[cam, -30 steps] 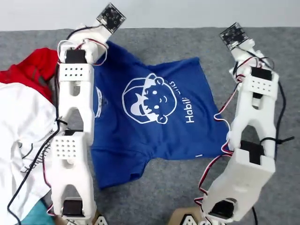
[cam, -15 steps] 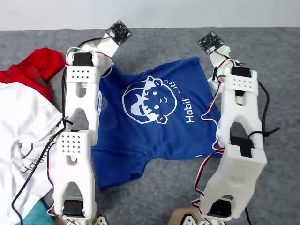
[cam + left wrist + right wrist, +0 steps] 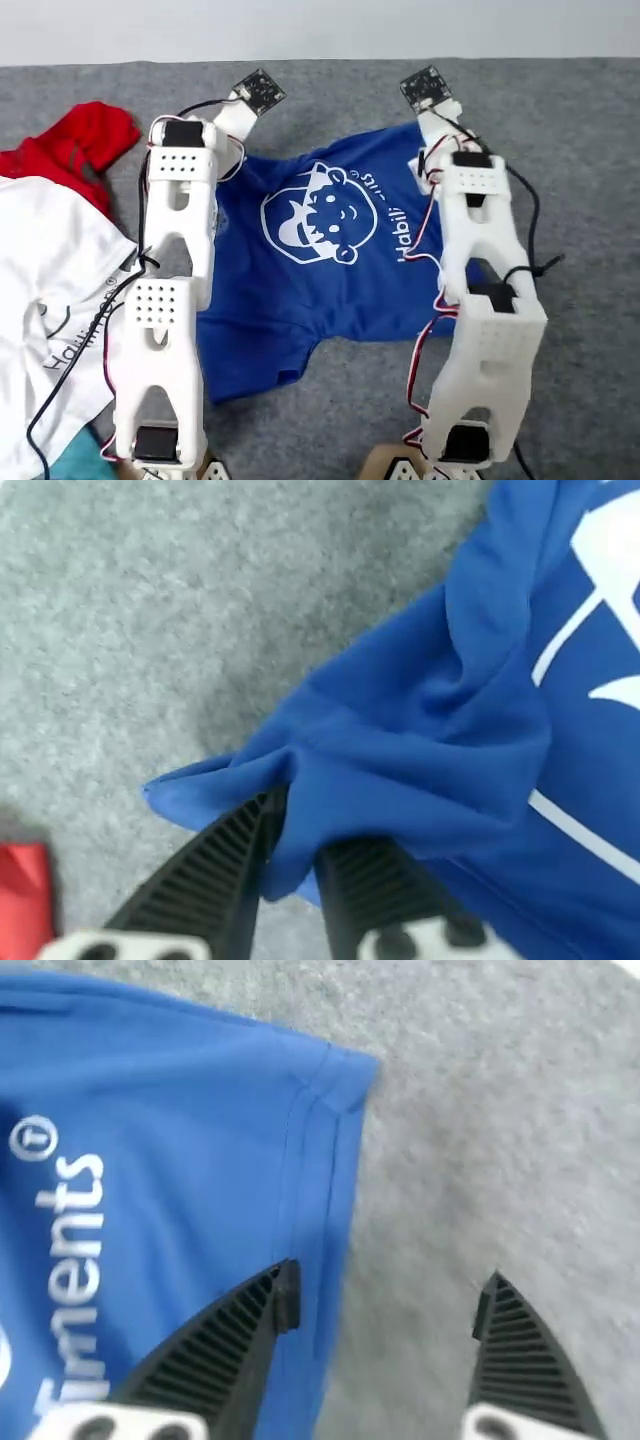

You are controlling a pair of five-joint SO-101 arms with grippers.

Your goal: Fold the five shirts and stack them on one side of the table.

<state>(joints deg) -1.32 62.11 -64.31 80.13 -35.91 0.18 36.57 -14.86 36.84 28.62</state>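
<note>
both my arms have swung inward over the last second, the right one farther. my left gripper (image 3: 295,810) is clamped on a bunched fold of the blue shirt (image 3: 330,260) at its far corner. my right gripper (image 3: 390,1295) gapes wide, one finger over the shirt's hem, the other over bare grey table (image 3: 580,150). the shirt lies spread between the arms.

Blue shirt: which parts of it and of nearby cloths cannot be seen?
High view: the left arm covers one side of the blue shirt, the right arm the opposite side.
High view: the picture's edge cuts off the white shirt and a teal cloth.
Left wrist view: the pinched fold hides the left gripper's fingertips.
</note>
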